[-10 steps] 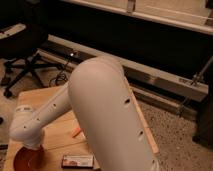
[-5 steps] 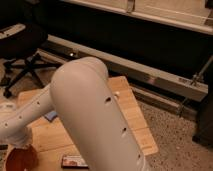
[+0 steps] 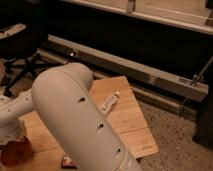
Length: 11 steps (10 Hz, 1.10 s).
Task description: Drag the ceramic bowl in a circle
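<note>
The ceramic bowl (image 3: 15, 153) is reddish-brown with an orange-brown inside. It sits at the bottom left on the wooden table (image 3: 125, 120), partly cut off by the frame edge. My gripper (image 3: 13, 136) is right over the bowl's rim at the end of the white forearm, mostly hidden by the wrist. The thick white upper arm (image 3: 75, 115) fills the lower middle of the view and hides much of the table.
A white tube-shaped item (image 3: 109, 102) lies on the table right of the arm. A small dark packet (image 3: 67, 161) lies by the front edge. An office chair (image 3: 22, 62) stands at the back left. A metal rail (image 3: 145, 75) runs behind the table.
The big arm link has swung left and lower, uncovering the white tube. The bowl and gripper have shifted a little left, toward the frame edge.
</note>
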Motion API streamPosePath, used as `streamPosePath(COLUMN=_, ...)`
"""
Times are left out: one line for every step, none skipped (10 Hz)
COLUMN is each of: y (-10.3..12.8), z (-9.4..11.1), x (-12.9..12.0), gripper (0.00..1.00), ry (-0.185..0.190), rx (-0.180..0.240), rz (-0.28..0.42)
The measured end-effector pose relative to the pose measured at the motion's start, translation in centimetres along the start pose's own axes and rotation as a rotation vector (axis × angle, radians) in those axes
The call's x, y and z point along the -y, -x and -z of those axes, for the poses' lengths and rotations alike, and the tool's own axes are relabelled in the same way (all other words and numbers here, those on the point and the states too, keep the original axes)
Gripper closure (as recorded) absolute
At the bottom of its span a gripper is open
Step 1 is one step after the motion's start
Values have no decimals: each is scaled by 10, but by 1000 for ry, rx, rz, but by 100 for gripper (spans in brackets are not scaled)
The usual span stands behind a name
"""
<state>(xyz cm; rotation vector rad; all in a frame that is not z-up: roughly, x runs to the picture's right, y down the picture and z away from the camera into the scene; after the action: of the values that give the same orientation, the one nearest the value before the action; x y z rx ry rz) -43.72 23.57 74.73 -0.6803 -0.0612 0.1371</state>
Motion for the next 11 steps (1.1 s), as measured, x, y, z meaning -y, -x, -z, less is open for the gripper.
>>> streamPosePath(y=-1, z=3, x=18, gripper=100, ry=-12, rx=2, rz=-24)
streamPosePath(y=-4, z=6, x=33, gripper=100, ry=-22, rx=5, rz=-48)
streamPosePath(y=-8, z=7, x=41, gripper=100, ry=-25, rx=4, rz=-68)
streamPosePath(y=-17, z=7, x=49, gripper=100, ry=-29, rx=-3, rz=-91)
streamPosePath(y=-28, z=6, x=54, gripper=100, ry=-33, rx=-19, rz=-114)
streamPosePath(y=-42, z=4, x=56, gripper=100, ry=-32, rx=-42, rz=-138)
streamPosePath(y=-61, z=2, x=59, gripper=100, ry=-35, rx=-68, rz=-170)
streamPosePath(y=-79, z=4, x=61, gripper=100, ry=-40, rx=-88, rz=-205)
streamPosePath(y=-100, z=8, x=63, gripper=100, ry=-50, rx=-109, rz=-242)
streamPosePath(y=-113, z=11, x=63, gripper=100, ry=-58, rx=-121, rz=-265)
streamPosePath(y=-136, z=19, x=59, gripper=100, ry=-69, rx=-143, rz=-298)
